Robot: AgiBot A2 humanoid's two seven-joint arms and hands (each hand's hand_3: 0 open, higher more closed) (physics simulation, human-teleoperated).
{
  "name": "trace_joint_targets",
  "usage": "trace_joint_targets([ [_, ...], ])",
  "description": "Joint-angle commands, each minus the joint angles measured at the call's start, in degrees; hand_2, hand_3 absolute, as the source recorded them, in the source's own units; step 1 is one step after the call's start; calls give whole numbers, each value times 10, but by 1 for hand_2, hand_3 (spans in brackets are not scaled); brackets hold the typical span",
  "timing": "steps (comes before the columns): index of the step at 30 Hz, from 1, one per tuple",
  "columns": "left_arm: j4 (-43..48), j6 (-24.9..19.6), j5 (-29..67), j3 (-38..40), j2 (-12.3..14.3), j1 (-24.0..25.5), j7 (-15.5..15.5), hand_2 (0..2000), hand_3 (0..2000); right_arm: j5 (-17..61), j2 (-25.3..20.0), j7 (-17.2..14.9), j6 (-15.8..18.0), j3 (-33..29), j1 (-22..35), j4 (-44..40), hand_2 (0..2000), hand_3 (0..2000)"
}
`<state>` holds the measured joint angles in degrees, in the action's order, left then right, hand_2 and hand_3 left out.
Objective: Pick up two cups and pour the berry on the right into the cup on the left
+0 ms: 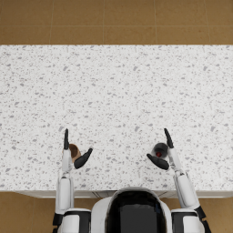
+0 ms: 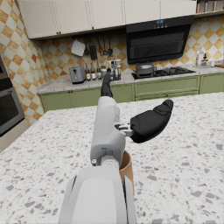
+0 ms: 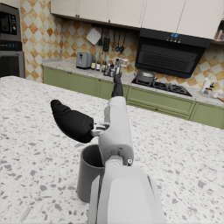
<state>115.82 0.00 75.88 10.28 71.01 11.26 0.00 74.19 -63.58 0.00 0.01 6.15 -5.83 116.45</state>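
Speckled white terrazzo covers the counter [image 1: 118, 91], which fills most of the head view, with both cups standing near its 6 o'clock edge. At about 5 o'clock from the counter's middle stands the dark grey cup [image 1: 160, 149], a red berry [image 1: 159, 154] showing inside it. The right hand [image 1: 163, 152] is spread around this cup, thumb on one side and fingers stretched past the other; in the right wrist view the cup [image 3: 89, 173] sits just under the wrist and the hand [image 3: 94, 118] looks apart from its wall, gripping nothing.

At about 7 o'clock stands the brown cup [image 1: 74, 151]. The left hand [image 1: 74, 151] straddles it likewise, wide and empty; the left wrist view shows the cup [image 2: 125, 168] tucked beside the forearm, below the thumb of the hand [image 2: 131, 118].

Both hands seem placed for grasping, so lifting has yet to begin. Closing well probably means settling each palm lower against the cup wall before curling in evenly, keeping the grey cup upright so the berry does not roll out early.
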Motion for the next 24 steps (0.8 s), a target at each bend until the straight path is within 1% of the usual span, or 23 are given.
trace_joint_targets([
  [1, -2, 0, 1, 58, 20, 36, 0, 0, 0, 1, 13, 0, 0, -40, -43, 21, 0, 0],
  [3, 3, 0, 2, 82, 38, 60, 0, 0, 0, 1, 18, 0, 0, -48, -67, 23, 0, 0],
  [5, -4, 0, 3, 89, 53, 81, 0, 0, 0, 2, 20, 0, 0, -50, -84, 13, 0, 0],
  [8, -17, 0, 3, 101, 66, 93, 0, 0, 0, 2, 22, 0, 0, -60, -112, 12, 0, 0],
  [10, -18, 0, 3, 97, 79, 111, 0, 0, 0, 2, 24, 0, 0, -49, -124, -1, 0, 0],
  [12, -32, 0, 3, 89, 84, 116, 0, 0, 0, 2, 22, 0, 0, -49, -129, -7, 0, 0],
  [16, -26, 0, 3, 82, 100, 134, 0, 0, 0, 2, 21, 0, 0, -44, -142, -29, 0, 0],
  [19, -36, 0, 3, 74, 106, 140, 0, 0, 0, 2, 15, 0, 0, -43, -136, -49, 0, 0],
  [24, -79, 0, 3, 61, 104, 128, 0, 0, 0, 2, 5, 0, 0, -36, -121, -86, 0, 0],
])
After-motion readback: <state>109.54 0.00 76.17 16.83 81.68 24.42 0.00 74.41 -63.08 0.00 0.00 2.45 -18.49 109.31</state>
